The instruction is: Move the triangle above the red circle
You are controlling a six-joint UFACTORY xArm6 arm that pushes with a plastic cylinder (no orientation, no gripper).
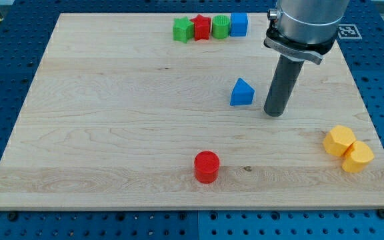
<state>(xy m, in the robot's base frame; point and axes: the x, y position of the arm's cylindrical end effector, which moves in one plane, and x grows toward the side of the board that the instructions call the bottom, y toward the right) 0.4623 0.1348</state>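
A blue triangle block (242,93) lies on the wooden board (112,120), right of the middle. A red circle block (206,167) lies near the view's bottom, below and a little left of the triangle. My tip (274,113) rests on the board just to the right of the blue triangle, with a small gap between them. The rod rises from it to the grey arm at the view's top right.
A row of blocks sits at the view's top edge: a green block (183,30), a red star-like block (201,28), a green round block (220,27) and a blue cube (239,24). Two yellow blocks (339,141) (358,157) touch at the right edge.
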